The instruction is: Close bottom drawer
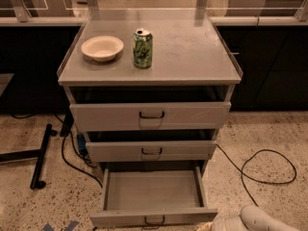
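The bottom drawer (153, 191) is the lowest of three grey cabinet drawers. It is pulled far out and its tray is empty. Its slim front panel (120, 219) lies at the bottom edge of the view, with a small dark wire handle (155, 221) at centre. My gripper (219, 224) is at the end of the white arm (262, 219) in the bottom right corner. It sits just in front of the drawer's front right corner, partly cut off by the picture edge.
The middle drawer (151, 151) and top drawer (150, 115) stand slightly out. A white bowl (102, 47) and a green can (143, 48) sit on the cabinet top (192, 52). A black cable (269, 170) loops on the floor at right. A black stand foot (41, 155) is at left.
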Robot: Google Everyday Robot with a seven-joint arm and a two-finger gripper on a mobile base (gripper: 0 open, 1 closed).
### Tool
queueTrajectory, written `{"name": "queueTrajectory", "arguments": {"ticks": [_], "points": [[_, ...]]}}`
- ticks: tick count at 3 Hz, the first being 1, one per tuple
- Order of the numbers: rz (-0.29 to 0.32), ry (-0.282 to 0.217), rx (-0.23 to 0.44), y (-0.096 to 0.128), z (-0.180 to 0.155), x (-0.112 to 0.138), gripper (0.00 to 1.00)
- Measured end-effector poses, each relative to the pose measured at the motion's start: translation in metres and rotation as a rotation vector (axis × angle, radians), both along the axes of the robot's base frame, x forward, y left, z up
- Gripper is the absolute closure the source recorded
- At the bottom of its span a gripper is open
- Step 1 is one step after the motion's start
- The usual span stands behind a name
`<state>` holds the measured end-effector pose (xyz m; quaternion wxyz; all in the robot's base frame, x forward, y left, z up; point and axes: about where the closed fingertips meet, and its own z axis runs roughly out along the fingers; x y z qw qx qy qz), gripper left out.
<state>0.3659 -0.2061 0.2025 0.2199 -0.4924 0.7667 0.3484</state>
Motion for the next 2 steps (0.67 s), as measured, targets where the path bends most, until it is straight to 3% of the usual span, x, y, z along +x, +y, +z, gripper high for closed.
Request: {"name": "queueTrajectory", "arguments": {"ticks": [1,2], "points": [[-0.012,0.021,0.007,0.019,-0.042,0.01,0.97],[-0.073,0.016,-0.043,0.03,-0.071,0.036,1.0]]}}
